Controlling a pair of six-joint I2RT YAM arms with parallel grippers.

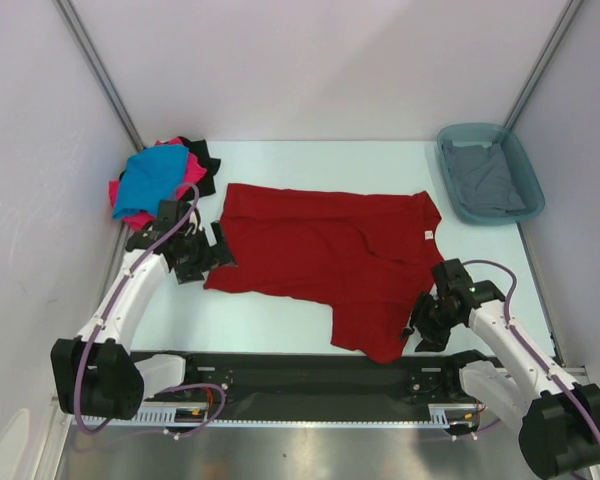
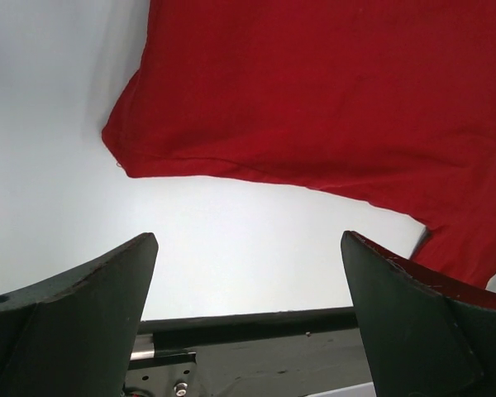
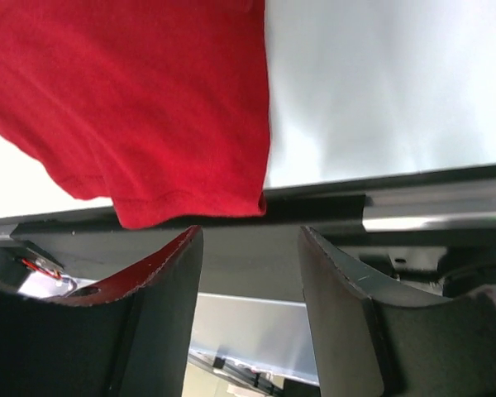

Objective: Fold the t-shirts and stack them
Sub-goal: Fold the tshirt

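Across the middle of the surface (image 1: 265, 318) lies the dark red t-shirt (image 1: 310, 250), spread mostly flat but skewed, its neck tag towards the right and one lower corner trailing down to the black rail (image 1: 280, 372) at the near edge. We judge the cloth light, thin and limp: it will sag and drag rather than hold any shape, and a pinch in the middle would only bunch it up. So we would take it by its edges, at a hem corner or a shoulder seam, one tool on each side, so that the fold line falls straight between them. Our left tool (image 1: 215, 255) hovers at the shirt's left edge with its jaws spread wide and nothing between them, and its wrist view shows the rounded left corner of the cloth just ahead. Our right tool (image 1: 425, 325) sits beside the trailing lower corner, jaws parted about halfway with an empty gap, the cloth's edge just beyond its fingertips (image 3: 190, 248). The other shirts wait apart: a blue one (image 1: 150, 180) heaped over a pink one (image 1: 113, 192) and a black one (image 1: 204, 165) at the far left, and a grey one (image 1: 488, 180) inside the teal tub (image 1: 475, 128) at the far right
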